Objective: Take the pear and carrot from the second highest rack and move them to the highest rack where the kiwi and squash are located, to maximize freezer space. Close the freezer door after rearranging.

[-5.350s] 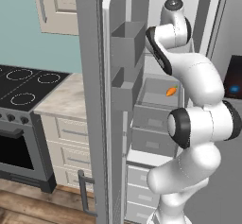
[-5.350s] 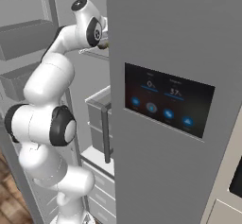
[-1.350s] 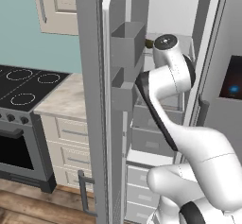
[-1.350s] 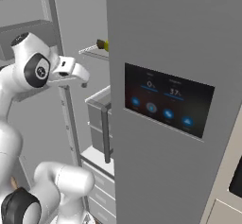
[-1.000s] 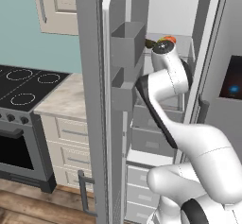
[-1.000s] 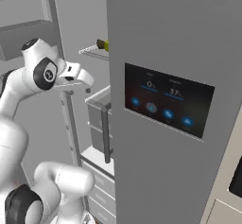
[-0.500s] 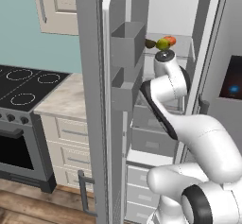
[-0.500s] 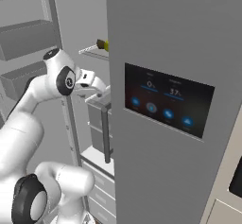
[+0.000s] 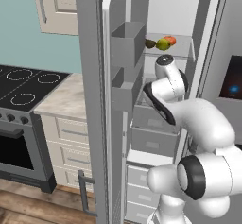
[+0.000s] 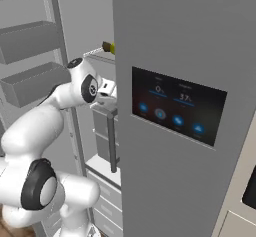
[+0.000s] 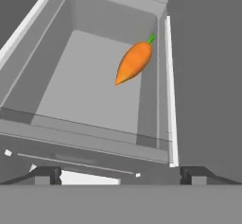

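Gripper [image 11: 118, 173] jaws spread wide, holding nothing, aimed into a grey freezer bin [image 11: 61, 72]; carrot [image 11: 133, 62] lies on the bin floor toward its far right wall, leafy end pointing far; top rack [image 9: 186, 53] carries a dark kiwi [image 9: 150, 43], green pear [image 9: 163, 44] and an orange item [image 9: 170, 39] side by side; freezer door [image 9: 101, 114] stands open at left.

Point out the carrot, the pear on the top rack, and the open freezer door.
carrot [image 11: 133, 63], hand view, middle of its orange body.
pear [image 9: 163, 44], left base view, its green front.
freezer door [image 9: 90, 100], left base view, its grey outer edge.
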You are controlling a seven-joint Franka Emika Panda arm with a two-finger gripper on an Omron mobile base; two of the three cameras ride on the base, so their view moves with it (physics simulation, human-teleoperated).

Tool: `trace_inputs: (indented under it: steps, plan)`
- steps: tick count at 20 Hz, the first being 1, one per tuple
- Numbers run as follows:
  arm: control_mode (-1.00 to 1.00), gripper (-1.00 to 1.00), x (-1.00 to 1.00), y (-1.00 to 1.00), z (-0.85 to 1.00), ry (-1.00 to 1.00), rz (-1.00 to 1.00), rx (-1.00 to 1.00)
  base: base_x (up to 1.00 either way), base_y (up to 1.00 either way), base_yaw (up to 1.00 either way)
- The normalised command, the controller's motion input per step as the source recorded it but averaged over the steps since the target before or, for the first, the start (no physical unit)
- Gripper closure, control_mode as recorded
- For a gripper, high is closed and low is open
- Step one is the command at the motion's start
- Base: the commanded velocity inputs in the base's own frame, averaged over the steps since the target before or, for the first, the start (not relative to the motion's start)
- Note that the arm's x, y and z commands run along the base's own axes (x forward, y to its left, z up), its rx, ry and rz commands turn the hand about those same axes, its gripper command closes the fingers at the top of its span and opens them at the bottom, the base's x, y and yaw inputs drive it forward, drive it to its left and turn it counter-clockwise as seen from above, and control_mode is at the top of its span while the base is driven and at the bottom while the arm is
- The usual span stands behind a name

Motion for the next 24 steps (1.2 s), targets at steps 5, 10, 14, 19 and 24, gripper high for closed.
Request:
trace_inputs:
  steps: [5, 10, 14, 19, 24]
  plan:
    - [-1.00, -1.00, 0.33, -0.30, -0.22, -0.01, -0.16, 0.00, 0.00, 0.00, 0.00]
    - [-1.00, -1.00, 0.36, -0.25, -0.16, 0.00, -0.13, 0.00, 0.00, 0.00, 0.00]
    - [-1.00, -1.00, 0.31, -0.21, -0.16, 0.00, -0.06, 0.00, 0.00, 0.00, 0.00]
    - [-1.00, -1.00, 0.27, -0.21, -0.16, -0.02, 0.00, 0.00, 0.00, 0.00, 0.00]
    - [-1.00, -1.00, 0.26, -0.19, -0.15, -0.14, 0.00, 0.00, 0.00, 0.00, 0.00]
